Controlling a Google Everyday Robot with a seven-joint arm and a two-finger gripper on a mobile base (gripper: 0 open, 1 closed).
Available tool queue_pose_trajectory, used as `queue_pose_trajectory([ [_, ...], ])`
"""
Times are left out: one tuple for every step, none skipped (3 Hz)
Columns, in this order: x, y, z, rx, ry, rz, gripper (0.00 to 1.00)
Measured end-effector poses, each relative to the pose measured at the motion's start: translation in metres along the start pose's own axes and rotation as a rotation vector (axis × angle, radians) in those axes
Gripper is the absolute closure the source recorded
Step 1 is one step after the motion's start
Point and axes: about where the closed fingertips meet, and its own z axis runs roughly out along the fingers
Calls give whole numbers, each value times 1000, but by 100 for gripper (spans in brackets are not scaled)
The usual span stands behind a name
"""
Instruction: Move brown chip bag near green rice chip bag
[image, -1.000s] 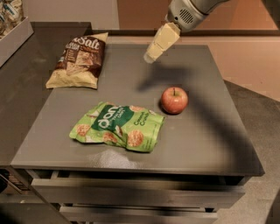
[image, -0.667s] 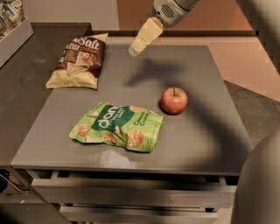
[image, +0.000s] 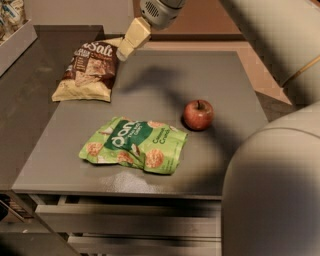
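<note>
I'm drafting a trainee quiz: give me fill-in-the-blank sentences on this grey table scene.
The round red ____ sits near the flat bright green rice chip bag.
The crinkly dark brown chip bag reads "____".
The cream-coloured gripper hovers nearest the ____ bag.
Missing: apple; Salt; brown.

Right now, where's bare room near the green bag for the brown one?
Free: the table strip between brown chip bag and green rice chip bag, left of the apple. Tight: between apple and green bag; claw hangs by the brown bag's far right corner.
</note>
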Motion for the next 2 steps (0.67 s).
queue_pose_trajectory([
  [-13, 17, 20, 61, 40, 73, 0],
  [-19, 31, 45, 92, 74, 143, 0],
])
